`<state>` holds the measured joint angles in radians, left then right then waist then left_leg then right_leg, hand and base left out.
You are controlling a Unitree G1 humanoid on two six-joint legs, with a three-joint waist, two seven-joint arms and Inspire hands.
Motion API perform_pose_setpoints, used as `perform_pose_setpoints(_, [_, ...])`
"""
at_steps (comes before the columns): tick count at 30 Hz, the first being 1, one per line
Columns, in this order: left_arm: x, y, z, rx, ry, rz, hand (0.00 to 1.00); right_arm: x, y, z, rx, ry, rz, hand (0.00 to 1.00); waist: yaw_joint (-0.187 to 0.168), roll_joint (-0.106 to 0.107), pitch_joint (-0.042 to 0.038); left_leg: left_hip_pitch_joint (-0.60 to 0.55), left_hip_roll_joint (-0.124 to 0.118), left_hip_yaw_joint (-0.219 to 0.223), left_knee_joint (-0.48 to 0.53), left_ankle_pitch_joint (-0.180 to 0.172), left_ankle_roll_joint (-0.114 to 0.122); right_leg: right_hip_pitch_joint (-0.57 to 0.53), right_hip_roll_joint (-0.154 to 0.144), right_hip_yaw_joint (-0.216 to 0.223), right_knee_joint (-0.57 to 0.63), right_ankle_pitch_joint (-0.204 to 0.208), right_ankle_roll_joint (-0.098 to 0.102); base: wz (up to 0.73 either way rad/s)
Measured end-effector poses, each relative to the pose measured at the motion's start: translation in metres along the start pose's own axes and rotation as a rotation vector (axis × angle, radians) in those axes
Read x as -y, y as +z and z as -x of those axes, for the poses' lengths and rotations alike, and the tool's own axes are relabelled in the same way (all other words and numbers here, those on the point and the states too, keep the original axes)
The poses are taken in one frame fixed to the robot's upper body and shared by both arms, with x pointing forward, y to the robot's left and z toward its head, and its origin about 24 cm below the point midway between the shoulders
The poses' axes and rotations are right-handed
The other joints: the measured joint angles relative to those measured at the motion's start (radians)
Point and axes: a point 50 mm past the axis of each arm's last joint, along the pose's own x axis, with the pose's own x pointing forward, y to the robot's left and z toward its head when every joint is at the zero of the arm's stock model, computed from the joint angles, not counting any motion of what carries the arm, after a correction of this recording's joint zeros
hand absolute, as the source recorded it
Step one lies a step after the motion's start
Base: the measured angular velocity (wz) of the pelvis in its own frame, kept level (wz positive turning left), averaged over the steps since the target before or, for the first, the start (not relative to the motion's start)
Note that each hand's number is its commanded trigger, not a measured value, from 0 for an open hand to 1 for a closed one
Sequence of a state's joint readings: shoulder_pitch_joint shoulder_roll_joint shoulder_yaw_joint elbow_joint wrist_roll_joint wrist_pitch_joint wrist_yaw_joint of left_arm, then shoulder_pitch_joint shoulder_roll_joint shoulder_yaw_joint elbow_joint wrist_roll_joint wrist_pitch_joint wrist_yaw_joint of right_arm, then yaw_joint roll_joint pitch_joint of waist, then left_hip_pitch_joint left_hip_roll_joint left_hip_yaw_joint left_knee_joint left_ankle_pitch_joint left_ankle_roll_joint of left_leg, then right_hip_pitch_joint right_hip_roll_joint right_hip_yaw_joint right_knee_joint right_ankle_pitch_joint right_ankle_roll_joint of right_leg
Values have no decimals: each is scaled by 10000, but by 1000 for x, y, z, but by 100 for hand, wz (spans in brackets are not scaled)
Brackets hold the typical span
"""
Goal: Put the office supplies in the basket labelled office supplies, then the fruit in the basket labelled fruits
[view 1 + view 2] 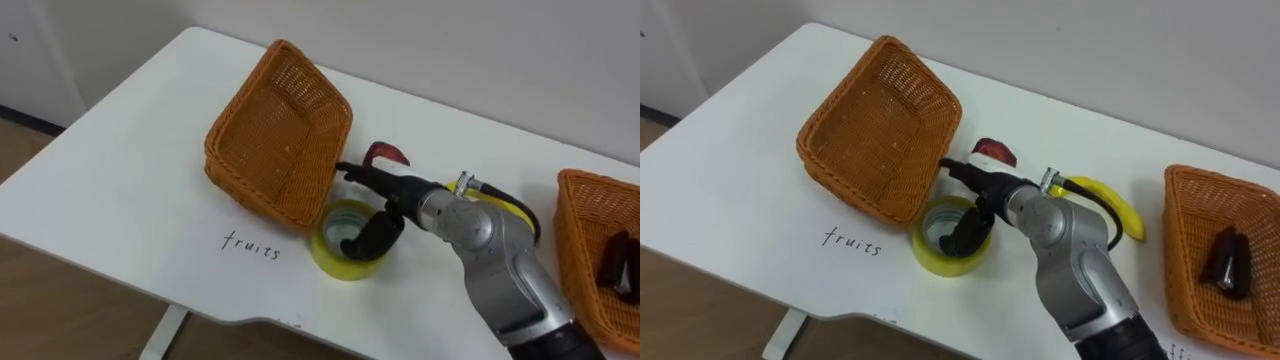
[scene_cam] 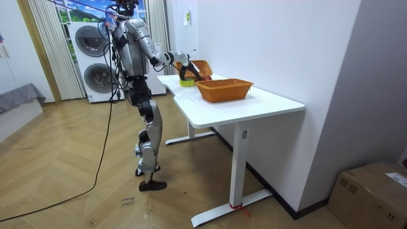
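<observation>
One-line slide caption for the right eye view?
Right robot hand, thumb inside the yellow tape roll, beside the empty fruit basket; apple and banana behind.

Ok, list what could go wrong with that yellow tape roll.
1. The right hand hooks the yellow roll of tape through its hole; such a hold may slip in the lift.
2. Its straight fingers reach the rim of the woven wicker basket beside it and could shove it.
3. The yellow banana and red fruit lie by the arm; swinging toward the other wicker basket may knock them.
</observation>
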<state>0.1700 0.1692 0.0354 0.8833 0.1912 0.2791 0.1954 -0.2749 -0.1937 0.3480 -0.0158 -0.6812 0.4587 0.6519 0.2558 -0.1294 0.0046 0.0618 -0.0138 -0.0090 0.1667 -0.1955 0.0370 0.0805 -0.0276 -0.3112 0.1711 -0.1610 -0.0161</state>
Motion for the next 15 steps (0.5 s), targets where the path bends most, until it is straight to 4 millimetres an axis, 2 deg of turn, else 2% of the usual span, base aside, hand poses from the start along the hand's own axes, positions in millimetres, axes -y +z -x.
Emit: perform_pose_setpoints(15, [-2,1,0,84,391,25,0,3,4,3,198,15,35,0,-19,9,1,-57,1,70,-53,9,5,-123,1,63,-4,5,-9,-1])
